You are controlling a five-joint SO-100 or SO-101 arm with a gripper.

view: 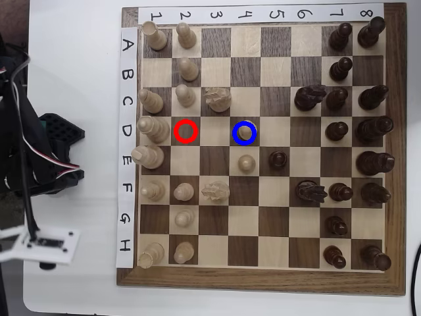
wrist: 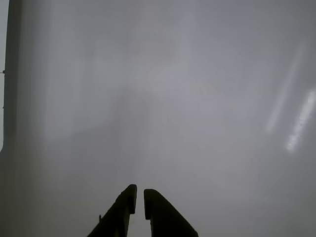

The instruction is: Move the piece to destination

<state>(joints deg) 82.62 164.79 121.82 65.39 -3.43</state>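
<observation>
In the overhead view a pale cream pawn, the piece (view: 245, 133), stands upright inside the blue ring that marks the destination (view: 235, 132), a dark square in row D, column 4. The red ring (view: 176, 131) on row D, column 2 holds nothing. My arm (view: 39, 155) rests left of the board, off its edge. In the wrist view my gripper (wrist: 139, 197) points at a bare grey surface. Its two dark fingers (wrist: 123, 207) stand almost together with only a thin slit and nothing between them. The chessboard is out of the wrist view.
Another pale pawn (view: 246, 162) stands one square below the ringed one, with a dark pawn (view: 278, 158) beside it. Pale pieces fill the board's left columns and dark ones the right. The wooden board frame (view: 263, 280) lies right of the arm. A white camera mount (view: 46, 243) hangs at lower left.
</observation>
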